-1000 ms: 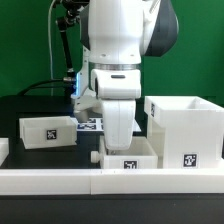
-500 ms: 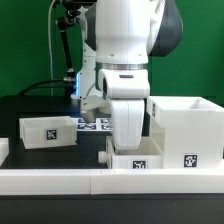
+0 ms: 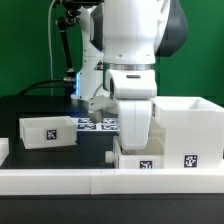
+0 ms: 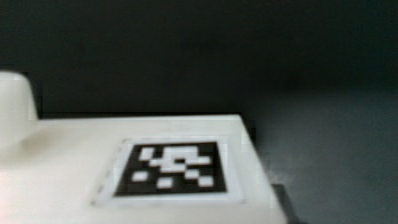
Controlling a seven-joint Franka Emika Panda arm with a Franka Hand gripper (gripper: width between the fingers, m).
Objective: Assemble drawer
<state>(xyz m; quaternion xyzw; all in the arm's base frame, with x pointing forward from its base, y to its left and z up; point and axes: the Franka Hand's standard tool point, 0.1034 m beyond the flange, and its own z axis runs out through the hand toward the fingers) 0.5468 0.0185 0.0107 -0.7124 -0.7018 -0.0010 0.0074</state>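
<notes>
Exterior view: claw [image 3: 133,142], opening impossible to tell, has slid a tray [image 3: 140,162] toward the housing [image 3: 187,122] along the front edge of the table [image 3: 35,112]

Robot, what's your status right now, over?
Fingers down at small tray, grip hidden. Tray partly inside housing. Second tray apart, exterior view's left. Nothing seen blocking.
</notes>
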